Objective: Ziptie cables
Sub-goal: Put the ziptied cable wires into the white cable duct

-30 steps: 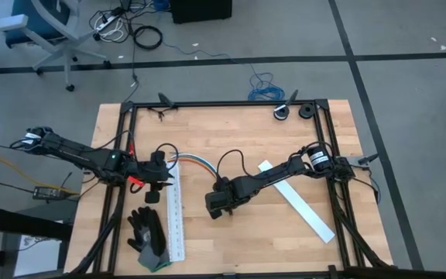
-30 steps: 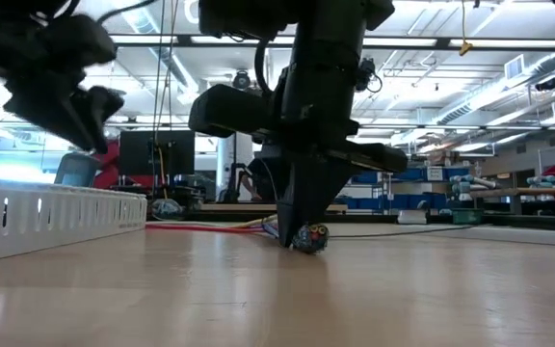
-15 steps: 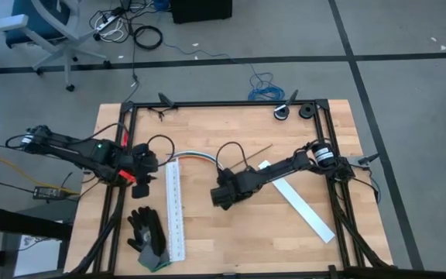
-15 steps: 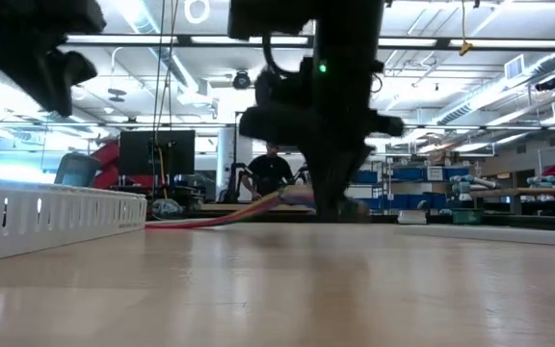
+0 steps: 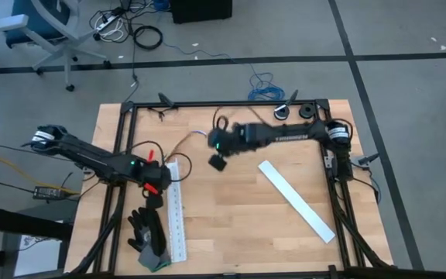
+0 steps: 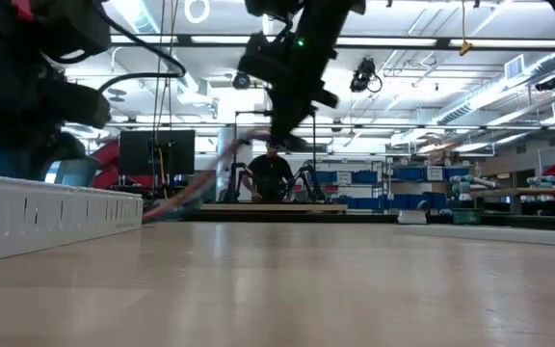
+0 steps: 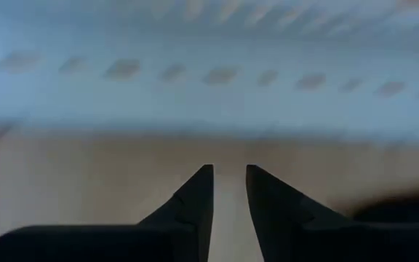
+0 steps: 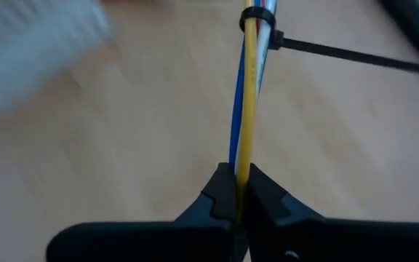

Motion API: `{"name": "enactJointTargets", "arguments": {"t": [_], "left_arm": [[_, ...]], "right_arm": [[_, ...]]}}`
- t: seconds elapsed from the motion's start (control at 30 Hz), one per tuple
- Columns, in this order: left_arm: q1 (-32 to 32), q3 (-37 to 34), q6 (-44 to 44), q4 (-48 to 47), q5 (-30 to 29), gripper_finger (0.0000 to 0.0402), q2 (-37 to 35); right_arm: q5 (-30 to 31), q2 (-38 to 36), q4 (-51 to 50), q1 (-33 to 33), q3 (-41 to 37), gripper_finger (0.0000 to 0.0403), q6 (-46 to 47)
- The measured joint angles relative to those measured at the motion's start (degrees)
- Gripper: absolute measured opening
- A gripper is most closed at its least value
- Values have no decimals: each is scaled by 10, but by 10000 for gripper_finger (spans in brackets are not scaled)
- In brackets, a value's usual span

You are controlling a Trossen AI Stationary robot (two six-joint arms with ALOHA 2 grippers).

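The cables (image 8: 247, 94) are a bundle of yellow, blue and white wires, ringed by the thin black ziptie (image 8: 268, 36), whose tail (image 8: 340, 55) sticks out sideways. From above, the bundle (image 5: 188, 142) arcs between the white strip's far end and my right gripper (image 5: 217, 151), which is shut on it high over the table's far middle. In the low view the bundle (image 6: 210, 172) slants up to that gripper (image 6: 282, 130). My left gripper (image 7: 229, 175) hovers by the left white slotted strip (image 5: 175, 217), fingers slightly apart and holding nothing. My right gripper pinches the cable bundle between its two fingers at one end (image 8: 244, 156), a short way from the ziptie loop. The bundle runs straight on ahead of the fingers. The held end is lifted clear, and the bundle slants down to its other end (image 6: 162, 207), low near the table.
A second white strip (image 5: 296, 200) lies slanted on the table's right half. A dark glove (image 5: 147, 232) lies near the left strip's near end. Two black rings (image 5: 283, 114) sit at the far edge. The black frame (image 5: 231, 103) borders the table.
My right gripper has swung from the table's middle toward the far edge and risen well above the wood, taking the held end of the bundle up with it. The bundle's other end has stayed near the left white strip. My left gripper has shifted slightly toward the near edge.
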Motion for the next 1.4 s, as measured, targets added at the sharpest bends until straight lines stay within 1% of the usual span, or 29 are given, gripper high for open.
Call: {"name": "enactJointTargets", "arguments": {"t": [0.1,0.17,0.27,0.33,0.4,0.47,0.53,0.6,0.67,0.73,0.8,0.9,1.0,1.07,1.1,1.2,1.4], "left_arm": [[0,-14,17,102,15,87,23],[1,-18,29,161,9,86,36],[8,-17,48,203,-33,86,51],[18,-17,59,238,-70,85,61],[31,-17,61,259,-108,85,64],[45,-17,61,287,-122,85,70],[58,-16,61,280,-126,85,71],[68,-7,62,257,-128,85,70],[73,6,65,196,-134,85,64],[77,26,78,139,-139,85,63],[77,48,93,93,-114,85,62],[76,78,107,30,-26,85,62],[69,95,89,0,70,85,61],[61,95,71,1,115,85,62],[55,95,59,3,125,85,63],[35,95,7,11,128,84,81],[-21,94,-91,64,140,70,155]], "right_arm": [[-50,-7,75,-44,4,1,-53],[-76,-9,96,-72,20,1,-76],[-103,-7,122,-107,56,1,-107],[-118,-7,119,-123,73,1,-122],[-135,-7,109,-136,86,1,-122],[-152,-7,77,-147,101,1,-100],[-162,-8,34,-157,106,1,-88],[-157,-7,-13,-160,106,1,-91],[-133,-7,-55,-155,105,1,-93],[-110,-7,-75,-142,106,1,-88],[-96,-7,-83,-127,106,1,-80],[-91,-7,-79,-112,106,1,-78],[-90,-7,-80,-105,106,1,-75],[-90,-7,-82,-104,106,1,-74],[-90,-7,-84,-105,106,1,-74],[-95,-7,-97,-105,106,1,-75],[-85,-9,-130,-85,106,1,-60]]}}
